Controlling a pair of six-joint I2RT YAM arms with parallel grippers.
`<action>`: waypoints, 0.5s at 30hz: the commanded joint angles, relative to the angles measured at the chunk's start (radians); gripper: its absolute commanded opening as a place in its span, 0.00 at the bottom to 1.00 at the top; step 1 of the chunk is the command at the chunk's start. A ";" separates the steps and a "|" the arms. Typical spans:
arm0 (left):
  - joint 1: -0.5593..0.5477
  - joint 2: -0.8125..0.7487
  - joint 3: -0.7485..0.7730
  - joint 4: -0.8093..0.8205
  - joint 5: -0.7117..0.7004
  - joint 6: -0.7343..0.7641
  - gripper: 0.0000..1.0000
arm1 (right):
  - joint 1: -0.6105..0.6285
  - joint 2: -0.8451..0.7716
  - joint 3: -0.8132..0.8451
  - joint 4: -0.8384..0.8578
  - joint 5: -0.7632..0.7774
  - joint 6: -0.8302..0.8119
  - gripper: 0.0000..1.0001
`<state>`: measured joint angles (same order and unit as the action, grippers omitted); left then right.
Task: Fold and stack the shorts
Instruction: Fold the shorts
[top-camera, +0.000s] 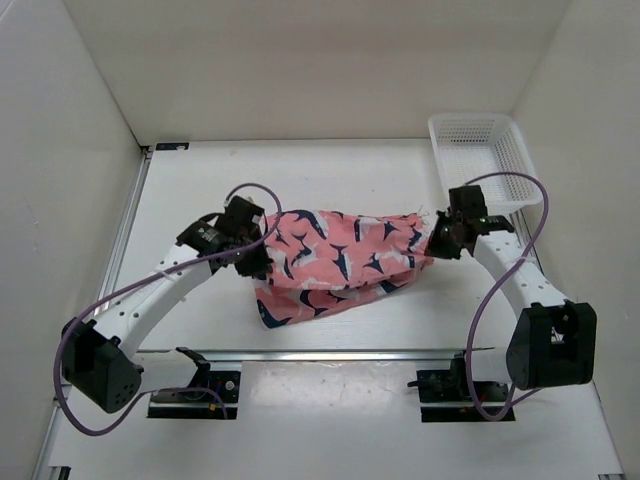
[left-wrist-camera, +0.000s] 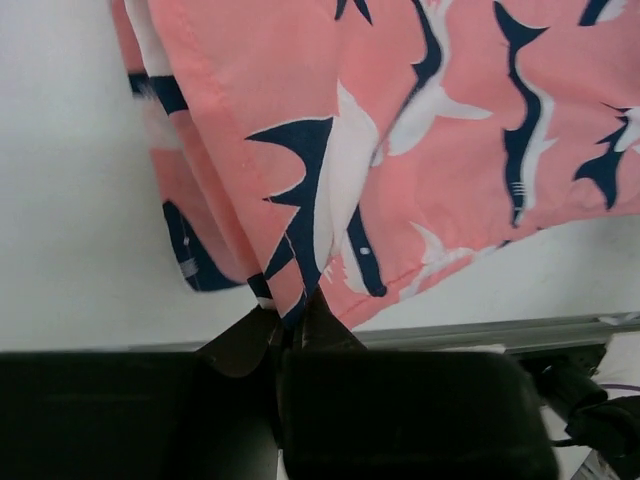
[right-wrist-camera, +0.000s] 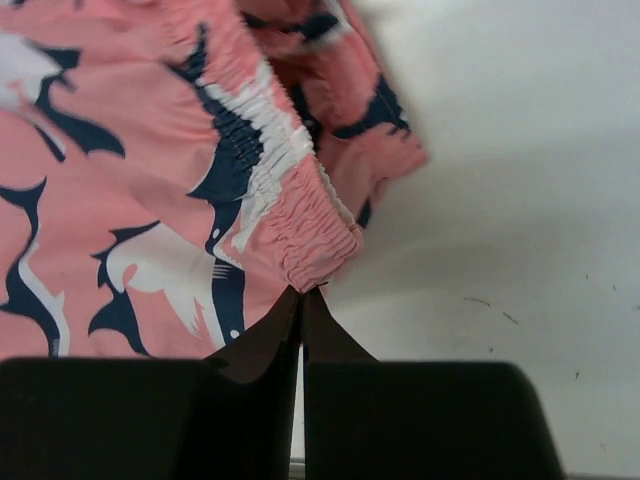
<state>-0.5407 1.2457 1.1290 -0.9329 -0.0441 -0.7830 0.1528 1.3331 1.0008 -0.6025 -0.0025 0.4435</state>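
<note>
The coral-pink shorts (top-camera: 335, 262) with navy-and-white shark shapes hang stretched between both grippers above the table's middle, lower layers sagging toward the near side. My left gripper (top-camera: 252, 255) is shut on the shorts' left edge; in the left wrist view the fabric (left-wrist-camera: 400, 150) is pinched between the gripper's (left-wrist-camera: 292, 318) black fingers. My right gripper (top-camera: 432, 240) is shut on the right end; in the right wrist view the gathered elastic waistband (right-wrist-camera: 300, 215) is clamped at that gripper's (right-wrist-camera: 304, 295) fingertips.
A white mesh basket (top-camera: 484, 158) stands at the back right, just behind my right arm. White walls enclose the table on the left, back and right. A metal rail (top-camera: 330, 354) runs along the near edge.
</note>
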 joint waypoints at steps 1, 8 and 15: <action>-0.042 -0.078 -0.078 0.042 -0.042 -0.096 0.10 | -0.042 -0.046 -0.082 -0.005 0.050 0.043 0.00; -0.073 -0.098 -0.175 0.054 -0.028 -0.082 0.10 | -0.082 0.001 -0.100 0.015 0.070 0.043 0.00; -0.093 -0.068 -0.253 0.054 0.004 -0.137 0.24 | -0.082 0.020 -0.122 0.049 0.050 0.063 0.04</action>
<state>-0.6281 1.1732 0.9043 -0.8799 -0.0498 -0.8822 0.0761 1.3369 0.8894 -0.5896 0.0284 0.4965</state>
